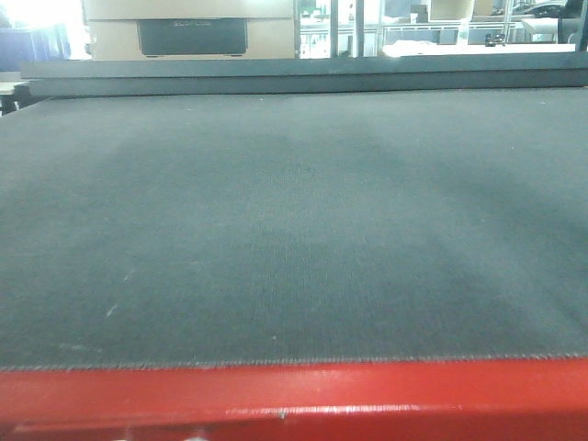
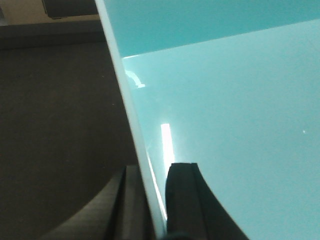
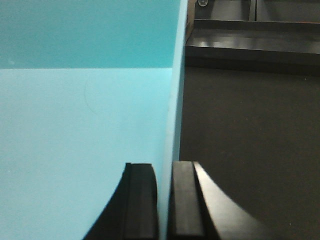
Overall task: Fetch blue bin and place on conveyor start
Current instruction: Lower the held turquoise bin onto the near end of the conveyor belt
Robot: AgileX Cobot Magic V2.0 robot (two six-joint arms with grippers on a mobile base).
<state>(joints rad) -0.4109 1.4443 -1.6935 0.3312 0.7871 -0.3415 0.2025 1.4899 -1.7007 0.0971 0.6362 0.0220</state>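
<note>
The conveyor start (image 1: 294, 230) fills the front view as a wide dark grey woven belt with a glossy red metal edge (image 1: 294, 395) along its near side; neither arm nor bin shows there. In the left wrist view the pale turquoise blue bin (image 2: 235, 100) fills the right side, and my left gripper (image 2: 156, 200) is shut on its left wall, one finger inside and one outside. The right wrist view shows the blue bin (image 3: 85, 125) on the left, with my right gripper (image 3: 164, 200) shut on its right wall. Dark belt lies under both walls.
Past the belt's far end runs a dark raised ledge (image 1: 294, 73), with a beige cabinet (image 1: 188, 28) and glass partitions behind it. A dark stepped rail (image 3: 250, 45) crosses the top of the right wrist view.
</note>
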